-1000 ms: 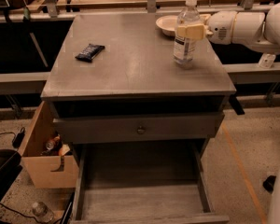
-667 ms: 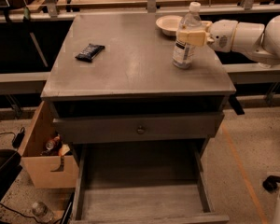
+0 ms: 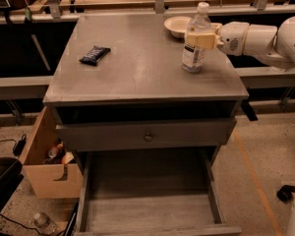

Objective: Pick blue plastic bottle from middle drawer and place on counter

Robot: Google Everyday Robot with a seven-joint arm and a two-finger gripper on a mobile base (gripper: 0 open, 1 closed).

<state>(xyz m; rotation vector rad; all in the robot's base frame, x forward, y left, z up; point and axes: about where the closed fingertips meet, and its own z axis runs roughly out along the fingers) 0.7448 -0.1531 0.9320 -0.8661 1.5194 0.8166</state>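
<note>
The blue plastic bottle (image 3: 195, 39), clear with a white cap and a pale label, stands upright on the grey counter (image 3: 137, 73) near its back right corner. My gripper (image 3: 202, 39) reaches in from the right, level with the bottle's upper half. Its pale fingers (image 3: 206, 40) are opening around the bottle. The middle drawer (image 3: 147, 205) is pulled out below, and its plank floor is bare.
A pale bowl (image 3: 177, 26) sits just behind the bottle. A black snack packet (image 3: 94, 54) lies on the counter's left side. A drawer front with a round knob (image 3: 147, 135) is above the open drawer. A cardboard box (image 3: 49, 171) stands on the floor to the left.
The bottle stays upright at the same spot on the counter. The arm behind the gripper has shifted a little; the gripper is opening around the bottle.
</note>
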